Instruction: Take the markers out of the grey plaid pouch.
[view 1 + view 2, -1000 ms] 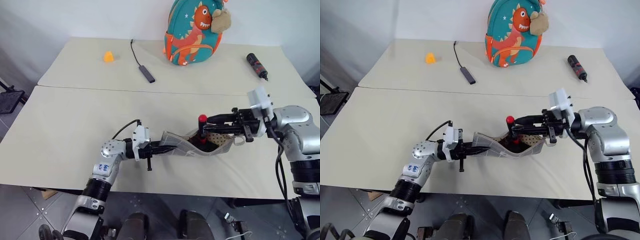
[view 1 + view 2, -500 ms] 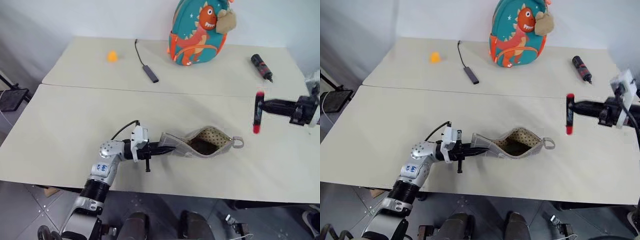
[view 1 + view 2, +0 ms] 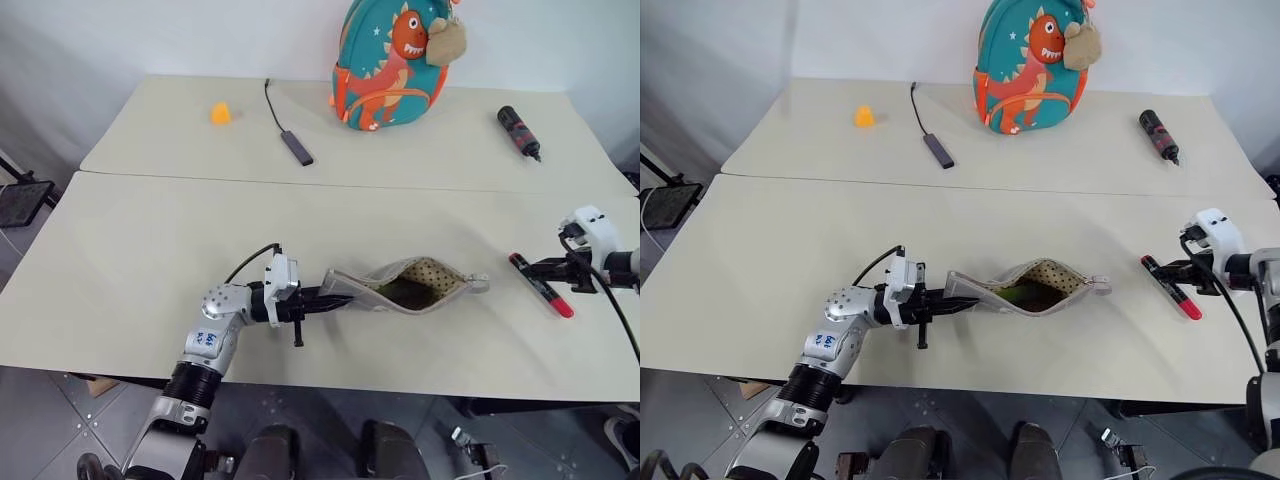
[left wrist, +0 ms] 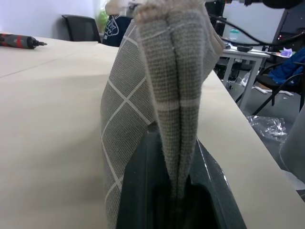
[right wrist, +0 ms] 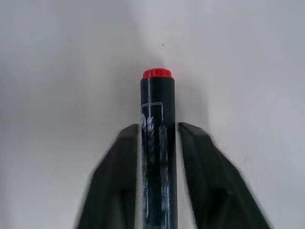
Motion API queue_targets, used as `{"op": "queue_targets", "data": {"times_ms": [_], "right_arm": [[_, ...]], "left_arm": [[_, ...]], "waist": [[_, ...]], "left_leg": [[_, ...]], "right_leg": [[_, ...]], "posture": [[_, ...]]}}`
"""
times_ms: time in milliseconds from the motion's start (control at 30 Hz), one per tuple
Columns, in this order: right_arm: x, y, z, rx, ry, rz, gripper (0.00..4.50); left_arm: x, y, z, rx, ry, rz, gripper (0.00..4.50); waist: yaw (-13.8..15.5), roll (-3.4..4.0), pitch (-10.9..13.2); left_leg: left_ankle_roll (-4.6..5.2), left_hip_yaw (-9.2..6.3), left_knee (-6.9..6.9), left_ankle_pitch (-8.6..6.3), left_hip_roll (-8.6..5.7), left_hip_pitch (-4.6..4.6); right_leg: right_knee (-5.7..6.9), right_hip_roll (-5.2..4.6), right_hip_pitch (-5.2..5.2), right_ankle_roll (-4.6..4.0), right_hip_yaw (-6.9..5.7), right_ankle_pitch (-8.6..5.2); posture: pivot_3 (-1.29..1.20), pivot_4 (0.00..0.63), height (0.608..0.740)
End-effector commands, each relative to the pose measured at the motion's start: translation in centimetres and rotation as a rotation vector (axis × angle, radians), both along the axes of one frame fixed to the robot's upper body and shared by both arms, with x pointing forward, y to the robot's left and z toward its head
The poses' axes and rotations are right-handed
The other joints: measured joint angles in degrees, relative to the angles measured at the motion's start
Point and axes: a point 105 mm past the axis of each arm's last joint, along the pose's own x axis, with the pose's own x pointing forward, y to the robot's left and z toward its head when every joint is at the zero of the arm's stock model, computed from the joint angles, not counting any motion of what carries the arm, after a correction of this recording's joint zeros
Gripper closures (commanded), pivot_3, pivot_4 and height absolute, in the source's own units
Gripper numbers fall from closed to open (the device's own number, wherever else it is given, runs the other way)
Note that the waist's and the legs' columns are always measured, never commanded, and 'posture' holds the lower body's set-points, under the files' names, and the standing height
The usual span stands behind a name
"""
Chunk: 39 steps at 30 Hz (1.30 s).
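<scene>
Head views. Grey plaid pouch (image 3: 400,290) lies on the near worktop (image 3: 150,260), mouth gaping, dotted beige lining showing, ring pull at its right end. Left pincer (image 3: 335,296) points level toward the right and is clamped on the pouch's left end, fingers pressed together on the fabric. Marker (image 3: 541,286), black body with red ends, lies flat on the worktop well to the right of the pouch, set at a slant. Right pincer (image 3: 545,268) sits at the marker's far end; from these views I cannot tell whether it grips or merely flanks the marker. On the far worktop: dinosaur backpack (image 3: 388,62) upright at the back, black cable with flat dongle (image 3: 287,135) to its left, small orange object (image 3: 218,112) further left, thick black cylinder with red marks (image 3: 517,131) to the right.

Left wrist view. Black fingers (image 4: 143,191) closed on a bunched fold of grey grid-lined fabric, which rises upright between them. Black cylinder visible far off on the worktop.

Right wrist view. Marker lies lengthwise between the two black fingers (image 5: 114,191), its red end cap pointing away. A narrow gap shows on each side of the marker's body; fingers stand apart and beside it, not pressed on it. Marker rests on the pale worktop.
</scene>
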Motion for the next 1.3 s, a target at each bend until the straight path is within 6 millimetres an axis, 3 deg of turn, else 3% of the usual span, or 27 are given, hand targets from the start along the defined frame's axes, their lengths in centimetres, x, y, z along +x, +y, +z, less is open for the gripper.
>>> {"op": "queue_targets", "data": {"times_ms": [33, 100, 167, 233, 333, 367, 467, 567, 700, 1000, 1100, 1300], "right_arm": [[-0.2, -1.5, 2.6, -0.04, -0.113, -0.004, 1.86], [-0.5, -1.9, 4.9, -0.02, -0.186, 0.022, 1.2], [-0.5, -0.8, 8.3, 0.04, -0.358, 0.138, 0.52], [-1.2, 0.7, 10.5, 0.083, -0.489, 0.276, 0.52], [-1.8, 3.2, 11.8, 0.153, -0.542, 0.408, 0.52], [-2.0, 5.7, 12.8, 0.19, -0.581, 0.517, 0.52], [-3.3, 11.2, 13.2, 0.188, -0.582, 0.77, 0.52], [-4.1, 13.4, 11.5, 0.09, -0.498, 0.894, 0.52], [-6.1, 16.8, 10.7, 0.126, -0.446, 1.076, 1.43], [-7.9, 19.5, 9.1, 0.122, -0.389, 1.232, 4.49], [-8.0, 19.6, 8.0, 0.06, -0.363, 1.266, 4.49], [-5.3, 20.5, 6.2, -0.104, -0.369, 1.172, 4.49]], "left_arm": [[-0.1, 0.2, 0.2, 0.005, -0.01, -0.003, 4.5], [0.2, 0.5, 0.4, 0.008, -0.012, 0.002, 4.5], [0.5, 0.8, 0.6, 0.008, -0.015, 0.011, 4.5], [0.7, 0.8, 0.6, 0.007, -0.015, 0.013, 4.5], [0.8, 0.8, 0.6, 0.007, -0.013, 0.01, 4.5], [0.9, 0.7, 0.6, 0.007, -0.012, 0.008, 4.5], [1.1, 0.4, 0.6, 0.005, -0.008, 0.003, 4.5], [1.2, 0.3, 0.6, 0.005, -0.007, -0.001, 4.5], [1.2, 0.2, 0.4, 0.004, -0.003, -0.004, 4.5], [1.0, -0.1, 0.2, -0.001, 0.006, -0.003, 4.5], [1.0, -0.1, 0.1, -0.004, 0.009, -0.003, 4.5], [0.9, -0.3, 0.1, -0.007, 0.01, -0.005, 4.5]], "waist": [[0.1, 0.03, 0.0], [0.1, 0.05, 0.0], [0.0, 0.11, 0.1], [-0.1, 0.11, 0.1], [-0.2, 0.11, 0.1], [-0.2, 0.11, 0.1], [-0.3, 0.13, 0.1], [0.3, 0.12, 0.1], [1.4, 0.11, 0.1], [1.3, 0.11, 0.1], [1.3, 0.11, 0.1], [1.3, 0.11, 0.1]], "left_leg": [[0.0, 0.0, 0.0, 0.0, -0.01, 0.0], [0.0, 0.0, 0.0, 0.0, -0.01, -0.01], [0.0, 0.01, 0.0, 0.0, -0.01, -0.01], [0.0, 0.02, 0.0, 0.0, -0.01, 0.0], [0.0, 0.05, -0.01, 0.0, 0.05, 0.03], [0.0, 0.04, 0.0, 0.0, 0.05, 0.03], [-0.01, 0.01, 0.0, 0.01, 0.1, 0.08], [-0.04, -0.02, 0.02, 0.02, 0.05, 0.05], [0.02, -0.09, 0.03, -0.02, -0.04, -0.03], [0.02, -0.09, 0.03, -0.01, -0.03, -0.02], [0.02, -0.09, 0.03, -0.01, -0.04, -0.02], [0.02, -0.08, 0.04, -0.01, -0.04, -0.02]], "right_leg": [[0.0, 0.0, 0.0, 0.0, 0.0, 0.0], [-0.01, 0.0, 0.0, 0.0, -0.01, 0.0], [-0.02, 0.0, 0.0, 0.0, 0.0, 0.0], [-0.03, 0.01, 0.0, 0.01, -0.01, 0.0], [-0.01, 0.04, 0.01, 0.01, 0.0, 0.0], [0.0, 0.04, 0.01, 0.01, -0.01, 0.0], [0.04, 0.04, 0.0, 0.02, 0.05, 0.01], [0.04, 0.03, 0.0, 0.02, 0.02, 0.01], [-0.05, 0.02, 0.0, 0.02, 0.0, 0.01], [-0.01, 0.02, 0.0, 0.02, -0.01, 0.01], [-0.02, 0.02, 0.0, 0.02, -0.01, 0.01], [0.0, 0.02, 0.0, 0.02, -0.01, 0.01]], "posture": [[0.0, 0.15, 0.74], [0.0, 0.15, 0.74], [0.0, 0.15, 0.74], [0.0, 0.15, 0.74], [0.0, 0.15, 0.74], [0.0, 0.15, 0.74], [0.0, 0.15, 0.74], [0.0, 0.15, 0.74], [0.0, 0.15, 0.74], [0.0, 0.15, 0.74], [0.0, 0.15, 0.74], [0.0, 0.15, 0.74]]}}
